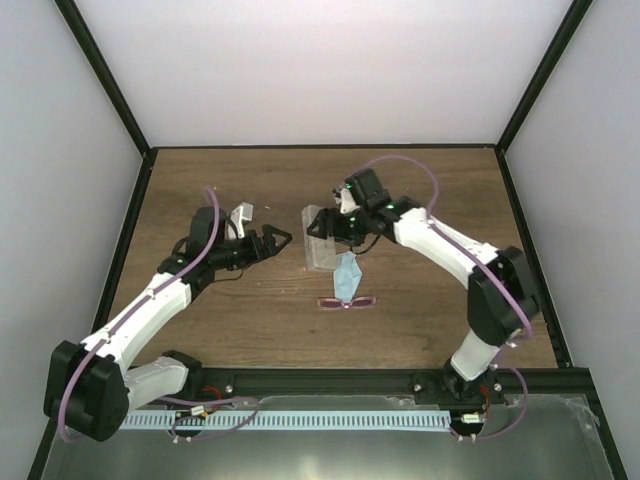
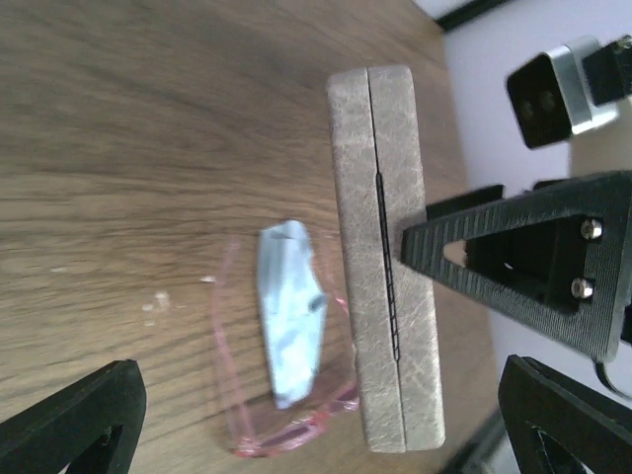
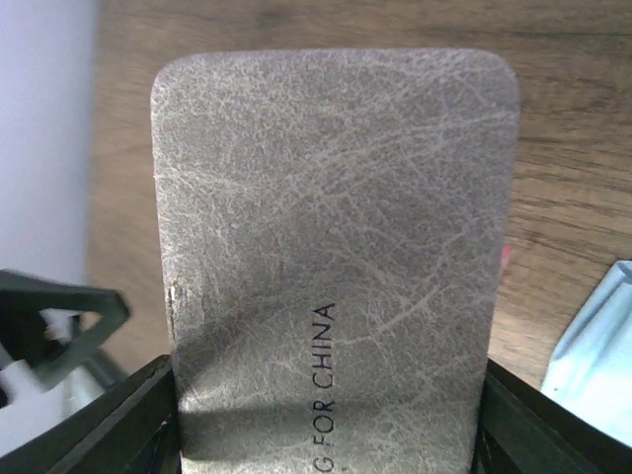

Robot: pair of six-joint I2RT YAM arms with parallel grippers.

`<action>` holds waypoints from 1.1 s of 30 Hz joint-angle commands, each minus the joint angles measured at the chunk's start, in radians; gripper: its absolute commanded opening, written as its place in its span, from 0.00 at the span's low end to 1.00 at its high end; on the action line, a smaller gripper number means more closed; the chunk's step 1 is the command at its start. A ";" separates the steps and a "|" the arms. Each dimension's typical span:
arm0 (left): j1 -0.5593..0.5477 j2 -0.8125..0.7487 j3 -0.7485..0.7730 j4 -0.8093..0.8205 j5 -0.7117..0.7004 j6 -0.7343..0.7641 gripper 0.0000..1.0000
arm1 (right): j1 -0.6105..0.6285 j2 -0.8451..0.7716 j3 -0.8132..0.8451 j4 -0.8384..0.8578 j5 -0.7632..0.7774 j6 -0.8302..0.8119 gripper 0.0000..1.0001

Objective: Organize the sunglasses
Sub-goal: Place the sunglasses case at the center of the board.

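Your right gripper pinches the closed grey case, which is held up in the air. Your left gripper hangs spread wide just left of the case. The sunglasses lie on the table just nearer than the case, with the blue cloth between their open arms.

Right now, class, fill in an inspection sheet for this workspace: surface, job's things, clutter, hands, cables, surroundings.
Surface: wooden table, a few pale specks.
Job's things: sunglasses, pink-framed, lie on the table outside the closed grey case.
Clutter: light blue cloth lies between the sunglasses' open arms.
Hands: left hand open, empty, facing the case; right hand shut on the case, holding it up in the air.
Cables: purple cable loops along each arm; no snag seen.
Surroundings: white walls, black frame posts, slotted strip at the near edge.
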 commanded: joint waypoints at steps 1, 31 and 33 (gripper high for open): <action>0.002 -0.023 0.011 -0.154 -0.230 -0.010 1.00 | 0.116 0.146 0.178 -0.159 0.223 -0.029 0.31; -0.223 0.244 0.230 -0.376 -0.593 -0.158 1.00 | 0.037 0.034 0.087 -0.180 0.253 -0.002 0.92; -0.276 0.340 0.291 -0.389 -0.657 -0.130 1.00 | -0.027 -0.018 0.053 -0.189 0.234 -0.041 0.92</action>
